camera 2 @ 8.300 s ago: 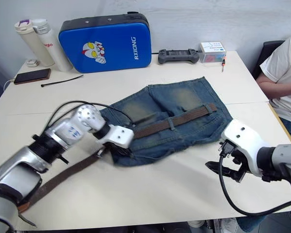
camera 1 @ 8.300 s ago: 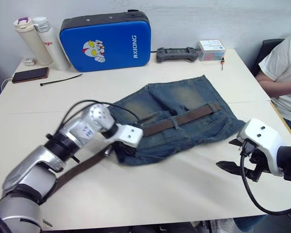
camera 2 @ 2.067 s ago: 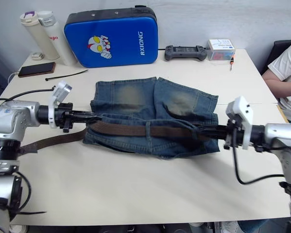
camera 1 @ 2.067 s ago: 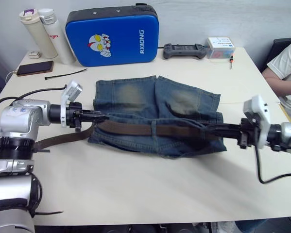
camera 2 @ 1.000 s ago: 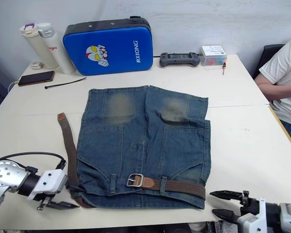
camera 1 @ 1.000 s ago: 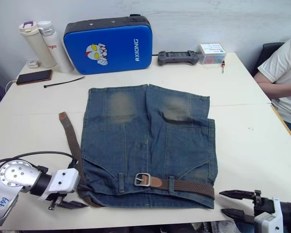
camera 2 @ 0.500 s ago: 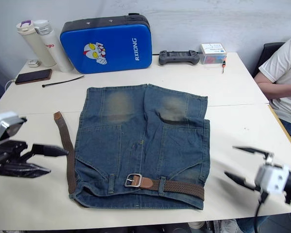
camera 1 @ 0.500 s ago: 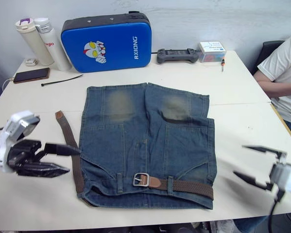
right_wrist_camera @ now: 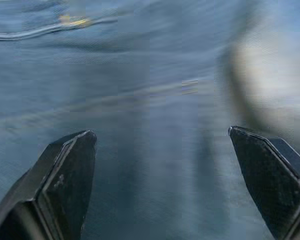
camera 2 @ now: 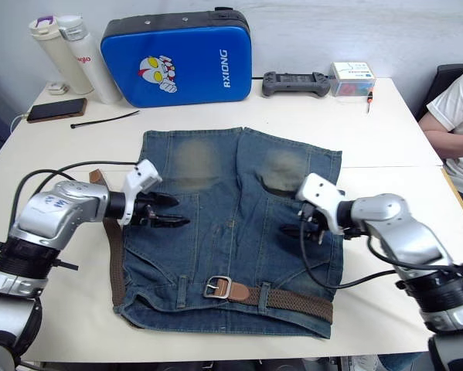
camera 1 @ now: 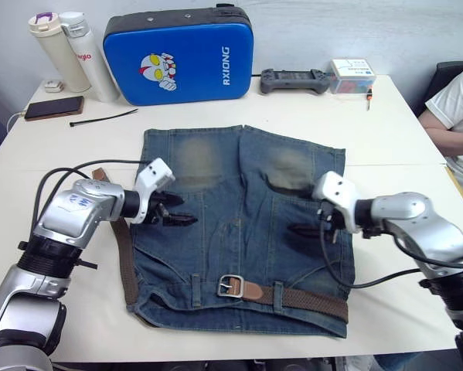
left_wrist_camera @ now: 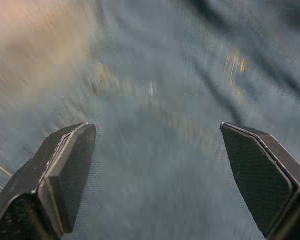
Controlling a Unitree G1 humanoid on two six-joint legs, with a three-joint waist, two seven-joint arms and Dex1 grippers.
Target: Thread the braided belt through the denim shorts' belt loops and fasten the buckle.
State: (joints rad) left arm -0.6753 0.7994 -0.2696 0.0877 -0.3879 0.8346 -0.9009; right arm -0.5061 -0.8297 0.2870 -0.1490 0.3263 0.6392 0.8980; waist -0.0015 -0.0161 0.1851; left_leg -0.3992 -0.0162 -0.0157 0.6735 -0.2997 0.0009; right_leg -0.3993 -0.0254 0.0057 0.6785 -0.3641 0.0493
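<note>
Both tools, left [camera 1: 177, 213] and right [camera 1: 302, 229], now hover empty and wide open over the denim shorts [camera 1: 239, 232]; press flat, clear of the buckle [camera 1: 229, 285].

Bright, even room light with soft shadows; both wrist views smeared (motion blur).

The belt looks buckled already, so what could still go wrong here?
The braided belt has a long tail lying loose past the left edge of the denim shorts; it may drag or snag. Both open grippers, left and right, hover over the denim and could bunch it, perhaps tugging the buckle askew.
</note>
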